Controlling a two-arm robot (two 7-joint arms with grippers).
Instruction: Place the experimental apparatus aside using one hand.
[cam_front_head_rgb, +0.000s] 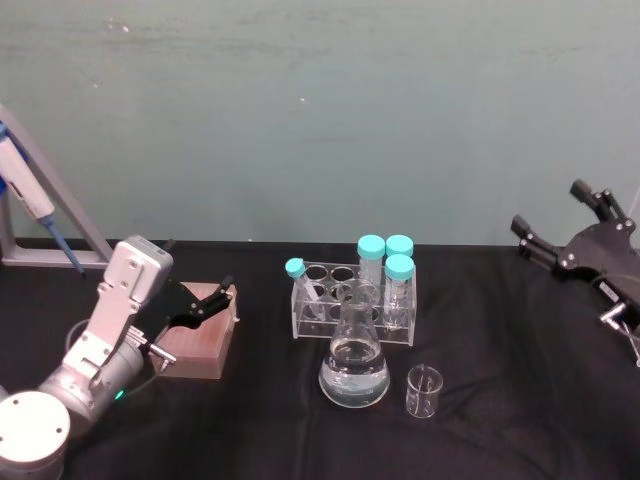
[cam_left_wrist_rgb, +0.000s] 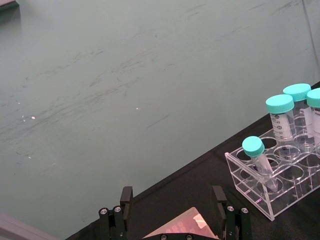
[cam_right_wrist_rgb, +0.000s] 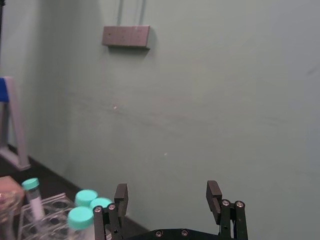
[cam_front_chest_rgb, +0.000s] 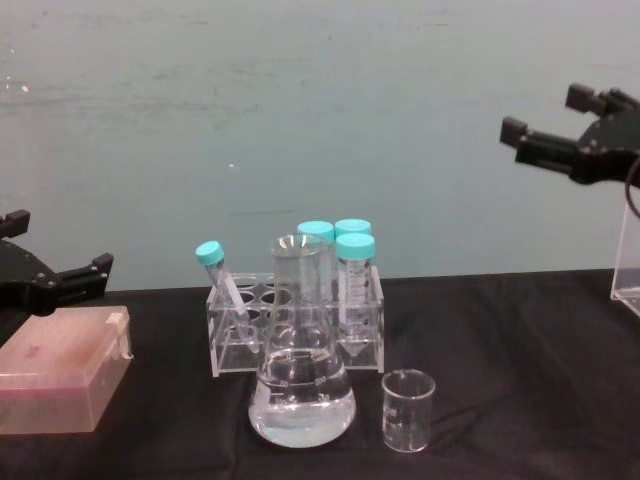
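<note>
Head view: black cloth-covered worktop (cam_front_head_rgb: 500, 440) carries all items.

1. Left hand (cam_left_wrist_rgb: 172, 197): low at the worktop's left, jaws apart, poised over the far end of a pinkish rectangular box (cam_front_head_rgb: 200, 345). Contact with the box cannot be determined.
2. Right hand (cam_front_chest_rgb: 548, 113): raised at far right, well apart from the labware, jaws apart, gripping nothing.
3. Clear acrylic tube rack (cam_front_head_rgb: 312, 322): centre of worktop. Three tall teal-capped tubes (cam_front_head_rgb: 399, 270) stand upright at its right end. One slimmer teal-capped tube (cam_front_head_rgb: 296, 268) leans in a hole at its left end. Tube contents cannot be made out.
4. Graduated clear conical flask (cam_front_head_rgb: 353, 370): directly in front of the rack, upright, clear liquid filling its lower part. In the chest view it hides the rack's middle.
5. Small clear glass beaker (cam_front_head_rgb: 423, 391): just right of the flask, not touching, upright, apparently empty.
6. Clear-walled object (cam_front_chest_rgb: 628, 260): cut off at the chest view's right edge; not identifiable.
</note>
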